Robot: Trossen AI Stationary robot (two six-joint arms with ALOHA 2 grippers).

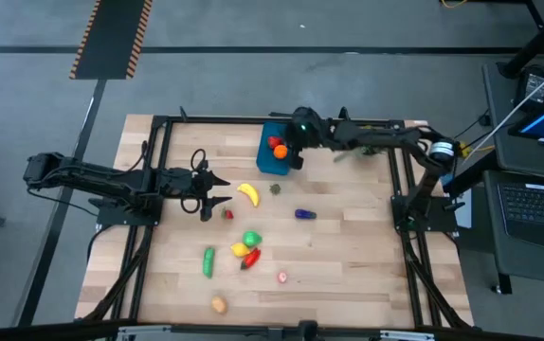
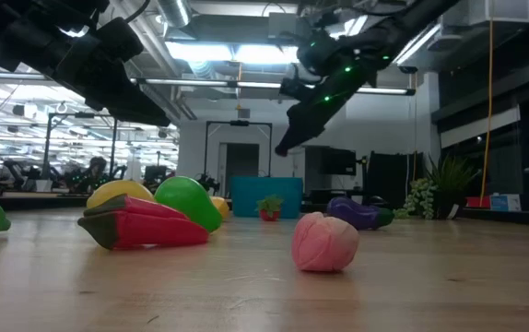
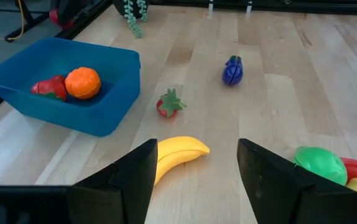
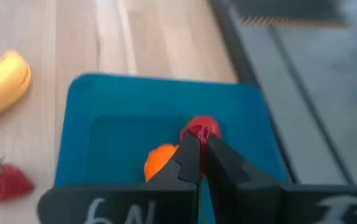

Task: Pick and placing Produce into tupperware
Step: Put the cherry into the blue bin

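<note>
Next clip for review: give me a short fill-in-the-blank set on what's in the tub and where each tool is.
1. The blue tub holds a red piece and an ____.
2. The right tool, fingers shut, hangs above the ____.
3. The left tool stands open with the yellow ____ just ahead of its fingers.
4. The purple eggplant lies on the ____, outside the tub.

Missing words: orange; tub; banana; table

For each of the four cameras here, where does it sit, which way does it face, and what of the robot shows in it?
High view: overhead, facing straight down; both arms show, left gripper near the banana.
Low view: at tabletop height, facing level across; the arms enter from above.
Left wrist view: looks past its own open fingers across the table.
Right wrist view: looks down past its shut right gripper into the tub.
Shared: both wrist views show the tub, the orange and the banana.
</note>
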